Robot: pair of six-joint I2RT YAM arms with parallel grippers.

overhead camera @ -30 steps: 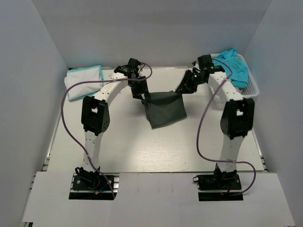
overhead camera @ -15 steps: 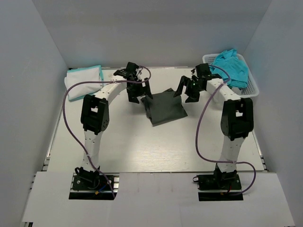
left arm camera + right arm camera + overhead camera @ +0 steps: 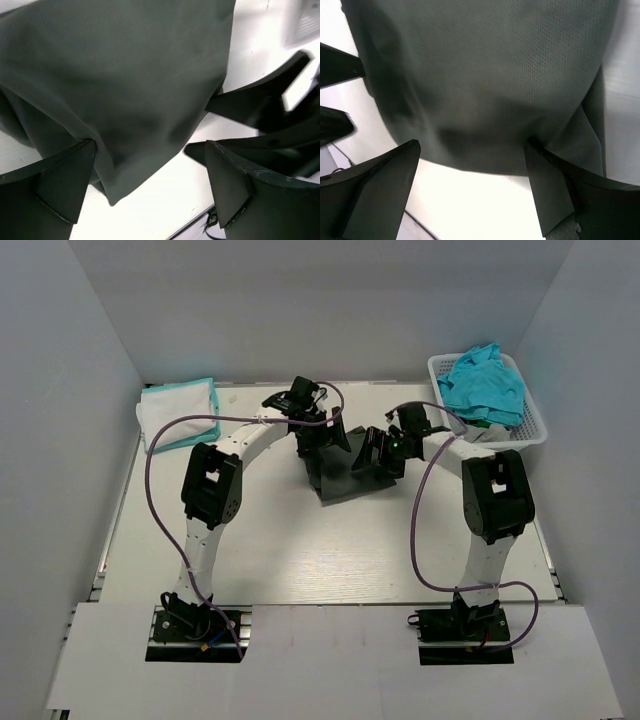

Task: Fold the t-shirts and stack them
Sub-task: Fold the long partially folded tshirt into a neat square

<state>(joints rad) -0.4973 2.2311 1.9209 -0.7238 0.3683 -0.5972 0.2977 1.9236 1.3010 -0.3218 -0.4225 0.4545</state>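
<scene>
A dark charcoal t-shirt [image 3: 345,482] lies folded on the table's middle. My left gripper [image 3: 322,440] hangs open over the shirt's far left edge. My right gripper [image 3: 376,453] is open over its far right edge. In the left wrist view the shirt [image 3: 125,75] fills the top, and its corner reaches down between the fingers of the open gripper [image 3: 150,175], brushing the left fingertip [image 3: 75,160]. In the right wrist view the shirt [image 3: 485,75] lies beyond the open gripper [image 3: 470,185], its edge at the right fingertip [image 3: 545,165]. Neither gripper holds any cloth.
A folded stack with a white and a turquoise shirt [image 3: 178,410] lies at the far left. At the far right a white lattice basket [image 3: 533,430] holds a crumpled turquoise shirt [image 3: 485,385]. White walls enclose the table.
Both grippers have opened and let go of the dark shirt, which now lies on the table. Both arms have moved inward toward each other over its far edge.
</scene>
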